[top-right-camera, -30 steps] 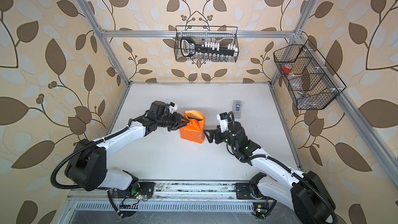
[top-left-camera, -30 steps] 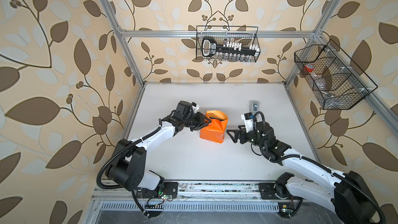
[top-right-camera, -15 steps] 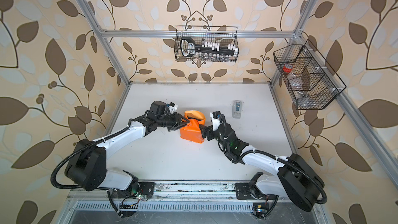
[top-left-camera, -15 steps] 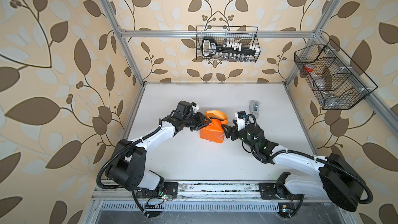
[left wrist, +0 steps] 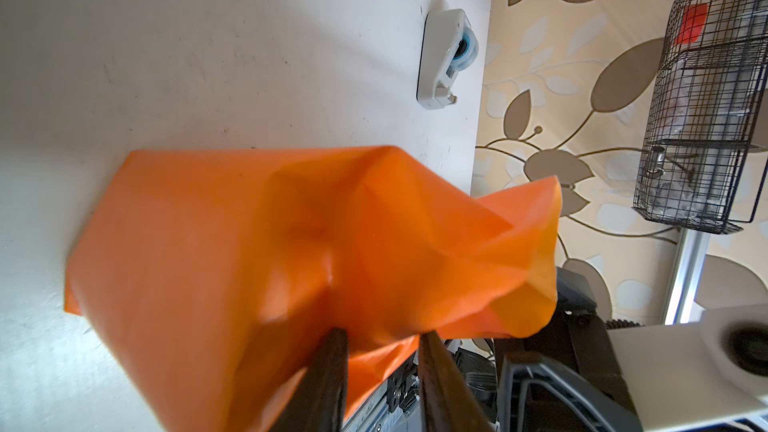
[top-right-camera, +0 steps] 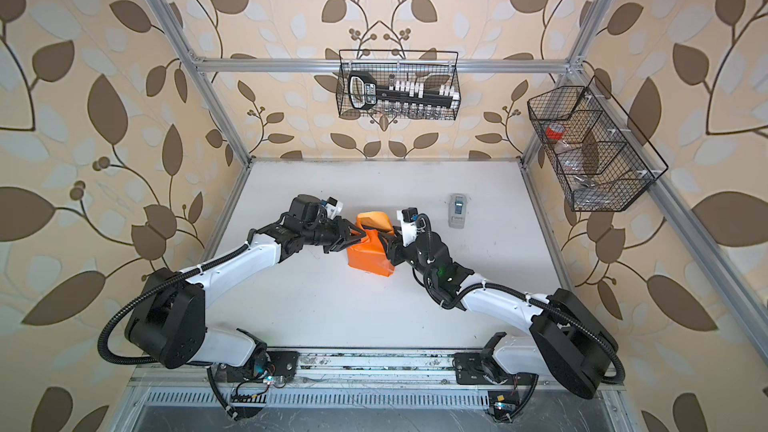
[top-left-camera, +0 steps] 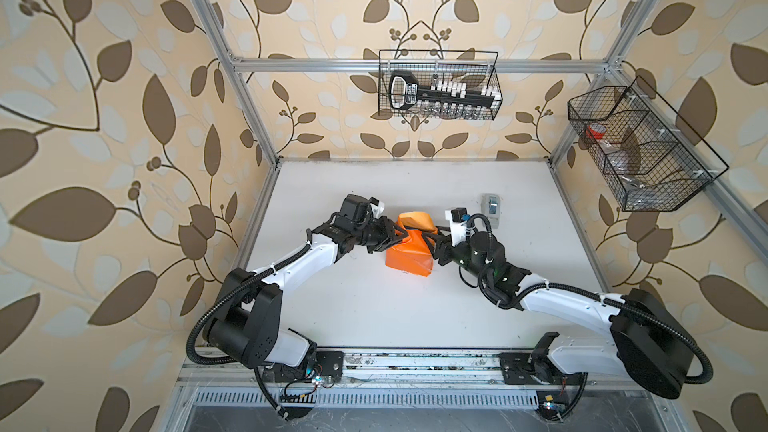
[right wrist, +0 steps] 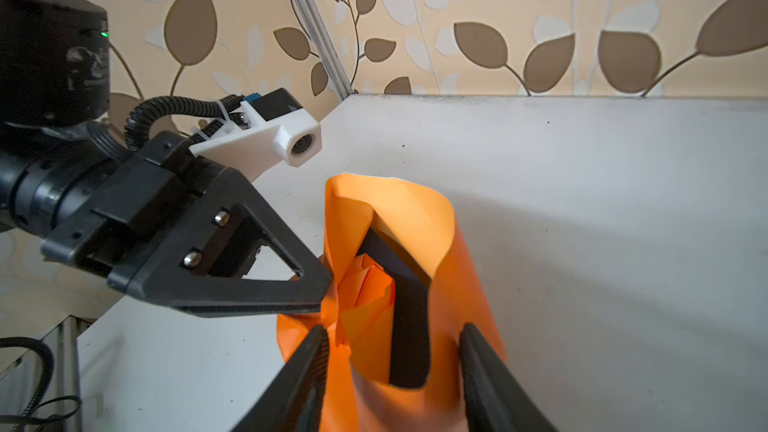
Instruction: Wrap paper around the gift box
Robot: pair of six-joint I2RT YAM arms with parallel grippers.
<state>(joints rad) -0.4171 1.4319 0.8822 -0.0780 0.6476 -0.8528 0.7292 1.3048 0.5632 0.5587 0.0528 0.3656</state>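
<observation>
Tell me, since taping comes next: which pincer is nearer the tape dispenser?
Right. The right pincer sits at the side of the paper facing the tape dispenser; the left pincer grips the paper's opposite side, farther away.

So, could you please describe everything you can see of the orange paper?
The paper is a thin, slightly glossy, bright orange sheet, creased and folded loosely around the gift box, whose black side shows through a gaping open end. The bundle rests on the white table. The left gripper pinches a fold of it. The right gripper straddles the bundle; whether it is clamped on it is unclear.
</observation>
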